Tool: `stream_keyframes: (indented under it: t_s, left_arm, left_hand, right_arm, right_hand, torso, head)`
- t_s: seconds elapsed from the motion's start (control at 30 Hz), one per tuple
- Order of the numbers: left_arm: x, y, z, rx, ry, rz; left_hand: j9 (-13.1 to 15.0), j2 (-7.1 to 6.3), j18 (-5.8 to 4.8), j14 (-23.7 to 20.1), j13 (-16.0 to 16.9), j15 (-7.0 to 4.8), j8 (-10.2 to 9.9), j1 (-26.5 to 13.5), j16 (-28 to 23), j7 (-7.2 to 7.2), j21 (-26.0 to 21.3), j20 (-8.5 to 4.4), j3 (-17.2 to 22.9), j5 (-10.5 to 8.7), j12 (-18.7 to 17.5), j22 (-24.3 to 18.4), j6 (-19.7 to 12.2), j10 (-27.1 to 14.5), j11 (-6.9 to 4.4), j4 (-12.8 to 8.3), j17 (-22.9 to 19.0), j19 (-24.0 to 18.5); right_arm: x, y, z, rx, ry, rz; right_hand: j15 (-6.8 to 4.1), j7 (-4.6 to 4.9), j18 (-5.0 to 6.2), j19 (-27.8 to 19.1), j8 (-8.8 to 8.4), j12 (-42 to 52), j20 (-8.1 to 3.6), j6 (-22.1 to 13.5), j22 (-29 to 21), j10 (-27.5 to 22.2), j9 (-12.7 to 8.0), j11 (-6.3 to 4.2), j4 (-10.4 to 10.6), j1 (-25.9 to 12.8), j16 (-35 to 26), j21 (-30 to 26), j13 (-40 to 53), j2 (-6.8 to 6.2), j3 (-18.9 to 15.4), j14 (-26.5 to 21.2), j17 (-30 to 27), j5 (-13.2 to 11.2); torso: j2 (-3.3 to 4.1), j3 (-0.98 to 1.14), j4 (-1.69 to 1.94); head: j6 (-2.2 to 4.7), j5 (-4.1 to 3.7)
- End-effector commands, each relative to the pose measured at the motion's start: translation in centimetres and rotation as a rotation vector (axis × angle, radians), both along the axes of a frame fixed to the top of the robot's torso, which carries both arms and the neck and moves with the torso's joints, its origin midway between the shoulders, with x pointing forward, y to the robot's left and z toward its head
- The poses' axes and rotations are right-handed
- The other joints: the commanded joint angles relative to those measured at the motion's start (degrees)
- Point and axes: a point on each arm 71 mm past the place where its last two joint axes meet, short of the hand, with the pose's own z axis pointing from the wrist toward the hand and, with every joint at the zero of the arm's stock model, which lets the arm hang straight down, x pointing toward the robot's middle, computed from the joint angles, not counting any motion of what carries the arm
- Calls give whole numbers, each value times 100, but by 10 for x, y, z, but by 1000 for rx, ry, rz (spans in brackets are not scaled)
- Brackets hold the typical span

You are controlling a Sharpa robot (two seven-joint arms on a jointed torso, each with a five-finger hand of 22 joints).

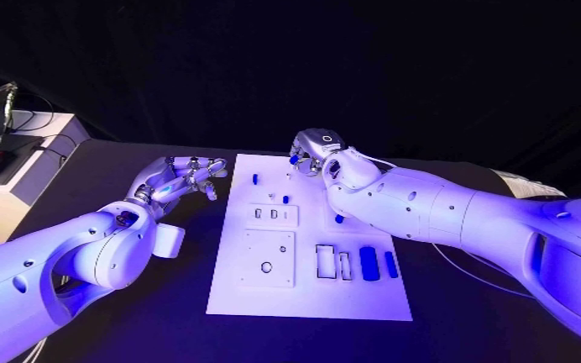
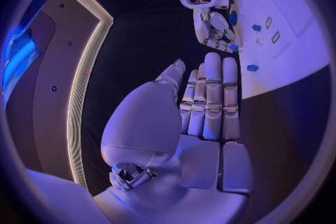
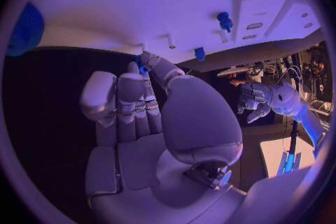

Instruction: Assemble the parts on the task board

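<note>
Your task board (image 1: 243,291) lies flat in the middle of the dark surface (image 1: 109,296), long side running from near to far. Near its front right you see two blue parts (image 1: 369,263) lying side by side next to pale frames; a small blue peg (image 1: 255,178) stands near the far left corner, and another small blue part (image 1: 285,199) stands a little nearer, mid-board.

Your right hand (image 1: 317,153) hangs over the far right edge of the board, fingers curled in. In the right wrist view a small blue part (image 3: 143,69) sits pinched between the thumb and a fingertip (image 3: 133,67), just off the board's edge.

Your left hand (image 1: 184,180) hovers above the surface just left of the board's far left side, near the peg but not touching it. In the left wrist view its fingers (image 2: 212,95) lie straight and side by side, thumb alongside, holding nothing.
</note>
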Motion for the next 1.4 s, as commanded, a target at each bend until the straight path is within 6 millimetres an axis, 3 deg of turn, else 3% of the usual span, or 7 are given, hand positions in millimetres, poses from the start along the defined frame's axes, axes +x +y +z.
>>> stream_keyframes:
  t_s: [0.03,0.9,1.4]
  left_arm:
    - [-1,-3,1,-4,-6,-27]
    - [2,1,0,1,-3,-15]
    - [2,1,0,2,-1,-15]
  left_hand:
    - [1,-7,117,-32,8,6,4,12,17,-3,17,6,-13,0,22,-5,-45,-27,8,-29,-9,-40]
    - [1,-4,119,-34,8,6,5,15,24,-3,30,8,-4,0,23,-25,-48,-30,8,-42,-21,-43]
    - [1,-4,119,-34,8,6,5,15,24,-3,30,8,-4,0,23,-25,-48,-30,8,-42,-21,-43]
  right_arm:
    - [0,1,-6,-37,33,6]
    - [-5,2,-6,-39,27,25]
    - [-3,0,-6,-42,26,20]
  right_hand:
    - [-31,-81,57,161,34,26,-4,142,670,128,321,-96,5,46,-2,-10,3,70,43,21,1,13]
    - [-31,-82,54,165,33,27,-5,145,672,127,319,-96,-9,36,-7,-20,3,63,63,21,2,24]
    - [-32,-84,52,168,33,25,-6,152,672,130,320,-97,-9,23,-4,-23,2,60,58,22,6,19]
  torso:
    - [9,-11,9]
    - [38,-3,5]
    - [47,-12,6]
  head:
    - [-1,1]
    - [31,47]
    - [37,52]
